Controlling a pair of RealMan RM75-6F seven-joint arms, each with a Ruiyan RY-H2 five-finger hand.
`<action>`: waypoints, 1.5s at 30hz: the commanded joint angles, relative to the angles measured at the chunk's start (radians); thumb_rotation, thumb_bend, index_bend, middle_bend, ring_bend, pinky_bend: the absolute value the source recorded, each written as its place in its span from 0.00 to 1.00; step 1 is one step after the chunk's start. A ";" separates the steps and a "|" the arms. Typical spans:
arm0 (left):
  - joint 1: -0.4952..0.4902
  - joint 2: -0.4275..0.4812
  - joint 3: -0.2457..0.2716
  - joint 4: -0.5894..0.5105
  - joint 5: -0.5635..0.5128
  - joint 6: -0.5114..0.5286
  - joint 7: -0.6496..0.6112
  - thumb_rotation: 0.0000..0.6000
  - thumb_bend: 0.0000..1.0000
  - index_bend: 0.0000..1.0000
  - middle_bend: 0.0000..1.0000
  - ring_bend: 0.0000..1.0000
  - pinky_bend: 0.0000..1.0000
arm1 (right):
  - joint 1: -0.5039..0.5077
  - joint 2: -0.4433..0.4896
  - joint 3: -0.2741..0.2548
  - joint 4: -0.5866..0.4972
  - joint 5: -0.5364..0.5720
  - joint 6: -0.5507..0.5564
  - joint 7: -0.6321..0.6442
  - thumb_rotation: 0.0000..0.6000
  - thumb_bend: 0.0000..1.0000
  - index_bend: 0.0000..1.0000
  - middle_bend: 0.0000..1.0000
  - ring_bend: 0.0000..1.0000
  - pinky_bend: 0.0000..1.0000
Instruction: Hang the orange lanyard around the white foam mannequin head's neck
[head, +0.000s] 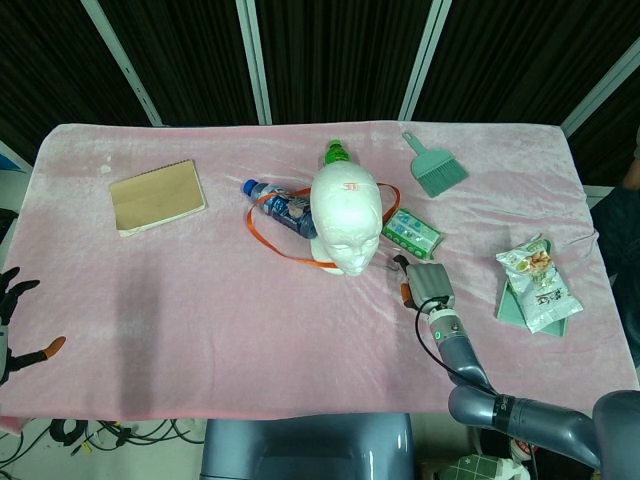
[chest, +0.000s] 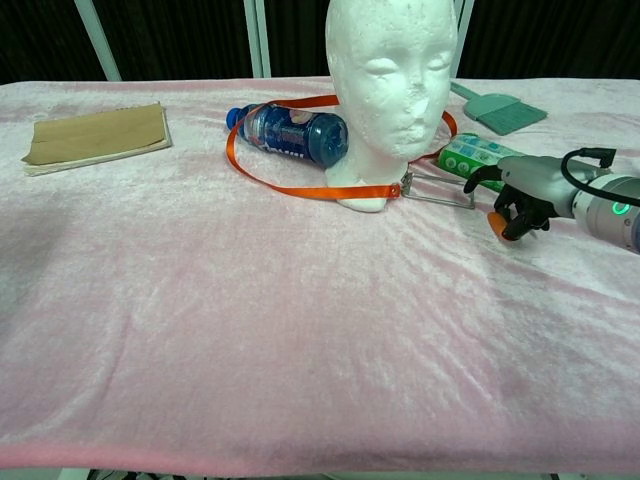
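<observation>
The white foam mannequin head (head: 343, 220) (chest: 392, 80) stands upright mid-table. The orange lanyard (head: 268, 236) (chest: 268, 180) lies in a loop around its base and over a blue bottle. Its metal clip (chest: 438, 191) trails to the right on the cloth. My right hand (head: 428, 286) (chest: 520, 192) hovers low just right of the clip, one finger stretched toward it and the thumb and other fingers curled down, holding nothing. My left hand (head: 14, 330) hangs off the table's left front corner with fingers spread, seen only in the head view.
A blue bottle (head: 283, 208) (chest: 295, 133) lies left of the head, with a green-capped bottle (head: 336, 153) behind it. A green packet (head: 412, 232) (chest: 478, 158) sits beside my right hand. A notebook (head: 157, 196), a teal brush (head: 433, 168) and a snack bag (head: 538, 280) lie further off.
</observation>
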 joint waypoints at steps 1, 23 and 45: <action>0.001 -0.001 -0.002 0.000 0.000 -0.002 0.001 1.00 0.04 0.21 0.06 0.00 0.00 | -0.002 0.000 -0.002 -0.003 -0.008 0.005 0.007 1.00 0.58 0.21 0.71 0.75 0.65; 0.013 -0.005 -0.016 -0.008 0.003 -0.005 0.011 1.00 0.04 0.22 0.06 0.00 0.00 | -0.001 -0.017 -0.015 0.027 -0.013 -0.006 0.023 1.00 0.58 0.28 0.71 0.75 0.65; 0.020 -0.006 -0.028 -0.015 -0.006 -0.012 0.010 1.00 0.04 0.22 0.06 0.00 0.00 | 0.019 -0.037 -0.011 0.022 0.001 -0.008 0.008 1.00 0.59 0.46 0.71 0.75 0.65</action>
